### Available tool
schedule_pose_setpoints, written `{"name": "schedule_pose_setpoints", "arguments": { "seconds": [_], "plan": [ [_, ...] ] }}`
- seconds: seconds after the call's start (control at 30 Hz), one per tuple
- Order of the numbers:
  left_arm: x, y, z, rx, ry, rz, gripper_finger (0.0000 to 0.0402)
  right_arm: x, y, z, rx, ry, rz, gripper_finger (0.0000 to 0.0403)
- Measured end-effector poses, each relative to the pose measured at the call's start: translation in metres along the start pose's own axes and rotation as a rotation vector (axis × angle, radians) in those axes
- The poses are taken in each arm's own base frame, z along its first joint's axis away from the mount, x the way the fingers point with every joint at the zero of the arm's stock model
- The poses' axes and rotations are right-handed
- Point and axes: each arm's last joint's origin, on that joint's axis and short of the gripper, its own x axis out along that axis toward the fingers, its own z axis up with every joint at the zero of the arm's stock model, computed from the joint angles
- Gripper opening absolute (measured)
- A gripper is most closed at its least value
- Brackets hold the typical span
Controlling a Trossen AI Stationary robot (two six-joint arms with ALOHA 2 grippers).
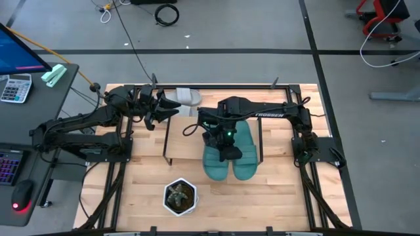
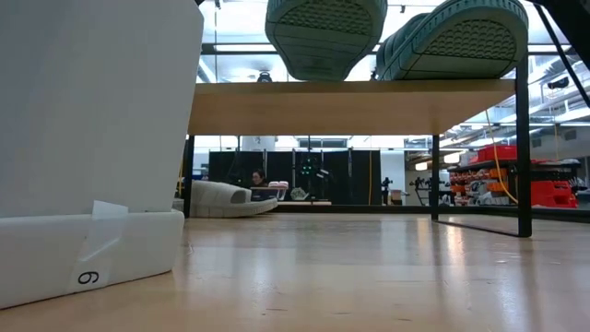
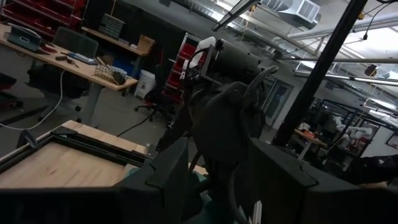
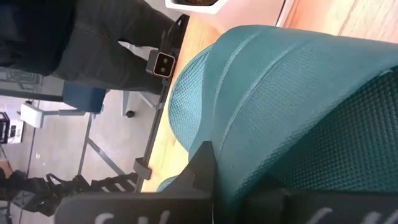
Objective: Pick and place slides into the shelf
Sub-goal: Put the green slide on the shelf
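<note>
Two teal-green slides lie side by side on the shelf's wooden board [image 2: 350, 106], their soles jutting past its near edge: the left slide [image 1: 215, 162] [image 2: 324, 32] and the right slide [image 1: 245, 154] [image 2: 452, 37]. My right gripper [image 1: 226, 148] [image 4: 249, 186] is down on the pair, shut on the left one. A light grey slide [image 1: 186, 97] [image 2: 221, 198] rests sole-down on the table behind the shelf; the second grey slide is partly in view beside it. My left gripper [image 1: 164, 113] [image 3: 217, 171] hovers open next to that grey slide, touching nothing. My right gripper grips the left teal slide at its textured upper part [image 4: 261, 124], which fills the space beside one finger [image 4: 199, 168]. The fingers come from above, slanting toward the near edge. The gripper's own body hides the exact place of contact. The slide's toe end hangs past the board's near edge.
A white pot with a plant [image 1: 179, 196] [image 2: 92, 138] stands near the table's near edge, in front of the shelf's left leg [image 1: 165, 141]. Black rails frame the table. A desk with keyboard and mouse [image 1: 20, 193] sits beyond the left edge.
</note>
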Motion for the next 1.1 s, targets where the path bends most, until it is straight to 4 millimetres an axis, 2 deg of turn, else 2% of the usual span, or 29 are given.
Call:
{"name": "schedule_pose_setpoints", "arguments": {
  "seconds": [1.1],
  "plan": [
    [0.0001,-0.0002,0.0,0.001,0.001,-0.001,0.0172,0.0029,0.0046,-0.0082,0.086,0.091,-0.049,0.0009]
  ]
}}
